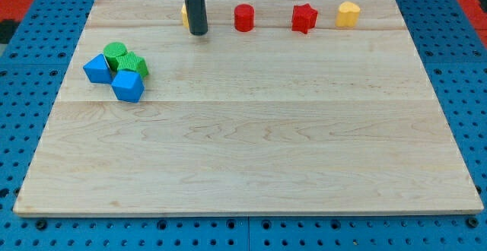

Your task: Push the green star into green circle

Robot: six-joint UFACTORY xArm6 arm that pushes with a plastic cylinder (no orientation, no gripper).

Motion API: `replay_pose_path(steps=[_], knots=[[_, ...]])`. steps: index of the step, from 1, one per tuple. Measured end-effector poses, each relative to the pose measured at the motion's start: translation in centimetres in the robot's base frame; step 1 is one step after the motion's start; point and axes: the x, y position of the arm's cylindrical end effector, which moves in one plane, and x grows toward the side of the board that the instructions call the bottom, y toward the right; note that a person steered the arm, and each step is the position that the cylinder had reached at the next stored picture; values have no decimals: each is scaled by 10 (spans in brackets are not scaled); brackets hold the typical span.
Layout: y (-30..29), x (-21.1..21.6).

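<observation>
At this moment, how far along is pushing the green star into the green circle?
Looks done: the green star sits against the green circle at the view's left, clustered with two blue blocks. In hand: nothing; my tip is far off near the view's top, beside a yellow block. Left: apparently nothing.

My tip (198, 32) is moving near the top edge of the pale wooden counter (251, 152), just beside a partly hidden yellow block (184, 15) and well apart from the left-hand cluster. There, the green star block (134, 65) is touching the green circle block (115, 52), with a blue triangular block (97, 68) and a blue cube block (128, 86) pressing against them. A red cylinder block (243, 17), a red star block (303, 18) and a yellow heart-shaped block (348, 14) are sitting in a row along the top.
</observation>
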Motion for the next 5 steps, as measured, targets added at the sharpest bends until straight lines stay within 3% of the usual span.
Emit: replay_pose_path(steps=[1, 2, 5], knots=[[9, 68], [-44, 100], [-121, 114]])
